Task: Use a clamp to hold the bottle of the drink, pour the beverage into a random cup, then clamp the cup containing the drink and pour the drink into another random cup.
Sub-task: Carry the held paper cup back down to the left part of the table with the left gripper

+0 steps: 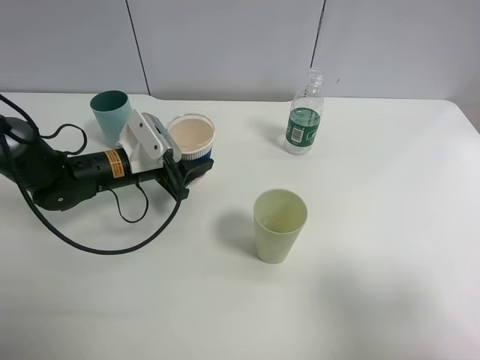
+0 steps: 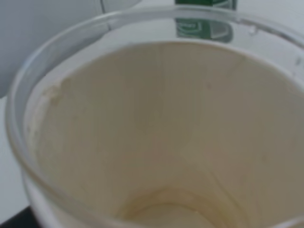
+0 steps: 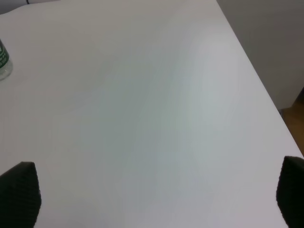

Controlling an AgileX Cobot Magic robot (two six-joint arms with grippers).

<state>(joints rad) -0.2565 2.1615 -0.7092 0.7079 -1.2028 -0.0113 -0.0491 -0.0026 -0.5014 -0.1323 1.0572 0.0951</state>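
We see a white table (image 1: 375,262). The bottle (image 1: 304,116) is clear with a green label and white print, near the far edge. The cup (image 1: 279,225) mid-table is pale yellow-green. The cup (image 1: 111,112) toward the far-left corner is teal. The third cup (image 1: 193,136) is clear plastic with a beige-pink inside, white wall and blue band low down. The left arm (image 1: 82,174) is black with a white wrist block and an orange-yellow label. The right fingertips (image 3: 19,194) are black.

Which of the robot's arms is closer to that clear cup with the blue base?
The left. Its gripper is right at the clear cup; the right gripper hangs over bare table, with no cup near it.
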